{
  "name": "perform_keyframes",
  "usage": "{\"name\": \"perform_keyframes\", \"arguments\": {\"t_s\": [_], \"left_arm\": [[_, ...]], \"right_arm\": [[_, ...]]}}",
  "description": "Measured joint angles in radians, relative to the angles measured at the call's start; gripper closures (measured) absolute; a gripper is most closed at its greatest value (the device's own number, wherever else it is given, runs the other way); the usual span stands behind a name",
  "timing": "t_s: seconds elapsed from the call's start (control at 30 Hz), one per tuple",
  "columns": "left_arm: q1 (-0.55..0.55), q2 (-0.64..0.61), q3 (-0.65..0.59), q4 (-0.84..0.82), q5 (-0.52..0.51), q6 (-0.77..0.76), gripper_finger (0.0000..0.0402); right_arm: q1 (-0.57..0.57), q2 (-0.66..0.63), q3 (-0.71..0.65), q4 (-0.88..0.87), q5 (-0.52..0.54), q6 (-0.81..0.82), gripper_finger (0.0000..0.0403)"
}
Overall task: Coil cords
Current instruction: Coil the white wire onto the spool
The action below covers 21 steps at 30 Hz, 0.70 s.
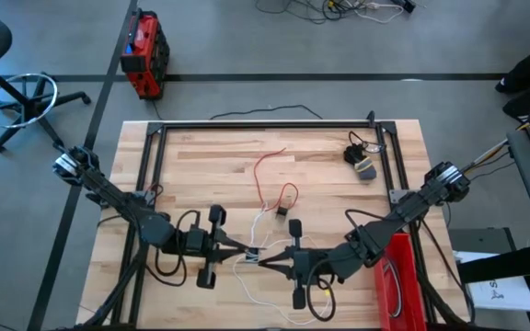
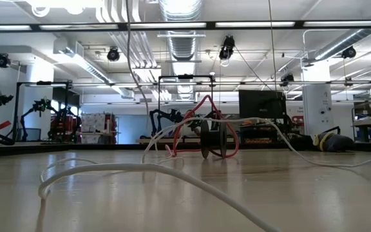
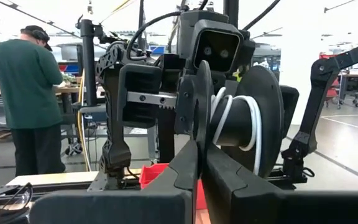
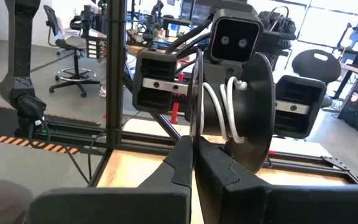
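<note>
A small black spool [image 3: 253, 118] [image 4: 257, 106] with a few turns of white cord [image 3: 248, 127] [image 4: 219, 102] on its hub sits between my two grippers near the table's front middle. My left gripper [image 1: 249, 249] [image 3: 197, 163] and right gripper [image 1: 263, 258] [image 4: 194, 152] meet tip to tip there, each shut on a flange. The loose white cord [image 1: 263, 225] [image 2: 140, 169] trails in loops on the wood. A red cord [image 1: 267, 170] [image 2: 201, 103] lies in loose loops mid-table. A black cord bundle [image 1: 362, 158] rests at the far right. My left gripper pinches the rim of one spool flange [image 3: 199, 134] between its two fingers, coming level from the table's left. The flange stands edge-on to the fingers, with the wound white cord beside it. Whether the spool is clear of the table does not show. My right gripper pinches the rim of the other flange [image 4: 197, 124] between its two fingers, coming level from the table's right. That flange stands upright and edge-on in the hold, and the white turns lie just past it on the hub.
A black metal frame [image 1: 265, 124] runs around the tabletop. A red box [image 1: 398, 276] stands at the near right edge. A red case [image 1: 144, 55] and a chair base [image 1: 21, 97] are on the floor beyond. A person [image 3: 23, 93] stands in the room behind.
</note>
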Motion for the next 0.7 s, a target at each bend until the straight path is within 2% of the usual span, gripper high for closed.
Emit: {"name": "perform_keyframes", "arguments": {"t_s": [0.27,0.43,0.7], "left_arm": [[-0.002,-0.019,0.0,0.007,-0.046,0.013,0.04],[-0.007,-0.052,-0.01,0.001,-0.09,0.013,0.0401],[-0.028,-0.176,-0.109,-0.002,-0.296,-0.006,0.0401]], "right_arm": [[-0.002,0.0,0.0,0.004,0.008,0.033,0.0391],[0.004,0.0,0.0,-0.009,0.048,0.071,0.0335],[0.026,-0.014,0.0,-0.184,0.215,0.203,0.0241]]}}
